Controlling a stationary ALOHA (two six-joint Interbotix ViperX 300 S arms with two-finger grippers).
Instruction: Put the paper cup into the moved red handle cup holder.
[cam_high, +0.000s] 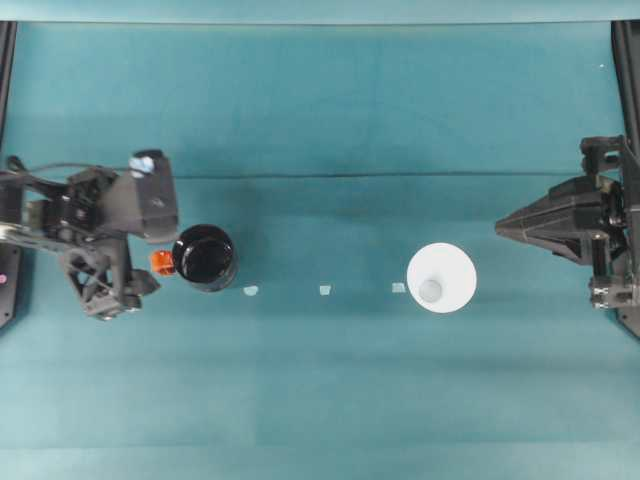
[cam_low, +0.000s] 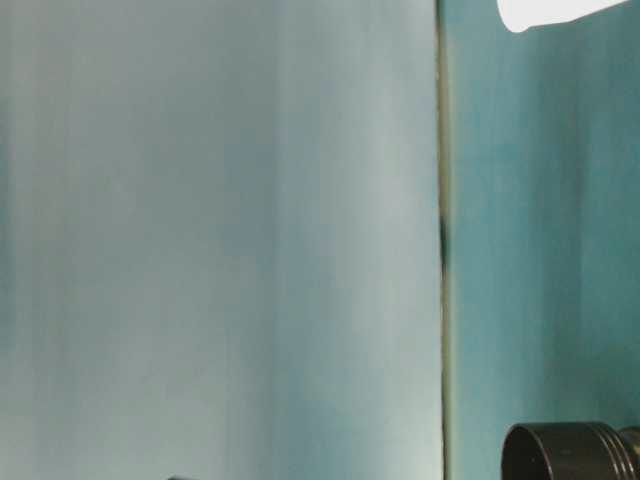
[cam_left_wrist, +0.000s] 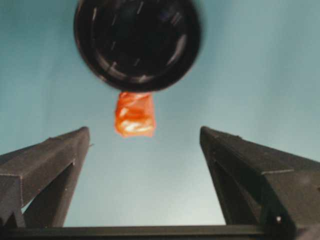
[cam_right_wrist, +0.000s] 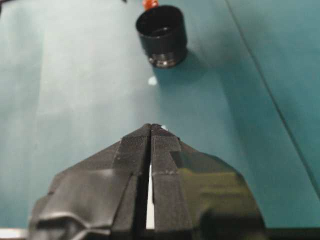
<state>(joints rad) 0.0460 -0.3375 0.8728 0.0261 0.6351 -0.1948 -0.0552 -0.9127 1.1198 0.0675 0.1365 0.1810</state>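
The paper cup (cam_high: 441, 278) stands white on the teal table, right of centre; its edge also shows in the table-level view (cam_low: 545, 12). The red handle cup holder (cam_high: 205, 257) is glossy black, with its red-orange handle (cam_high: 160, 262) pointing at my left gripper (cam_high: 148, 262). In the left wrist view that gripper (cam_left_wrist: 145, 132) is open, with the handle (cam_left_wrist: 135, 114) just beyond its fingertips and the holder (cam_left_wrist: 137, 42) behind it. My right gripper (cam_high: 500, 228) is shut and empty, up and to the right of the cup. The right wrist view has its closed fingers (cam_right_wrist: 151, 127) aimed at the far holder (cam_right_wrist: 161, 35).
Three small pale tape marks (cam_high: 325, 290) lie in a row between holder and cup. A seam in the teal cloth (cam_high: 350, 176) runs across the table behind both objects. Black frame posts stand at the left and right edges.
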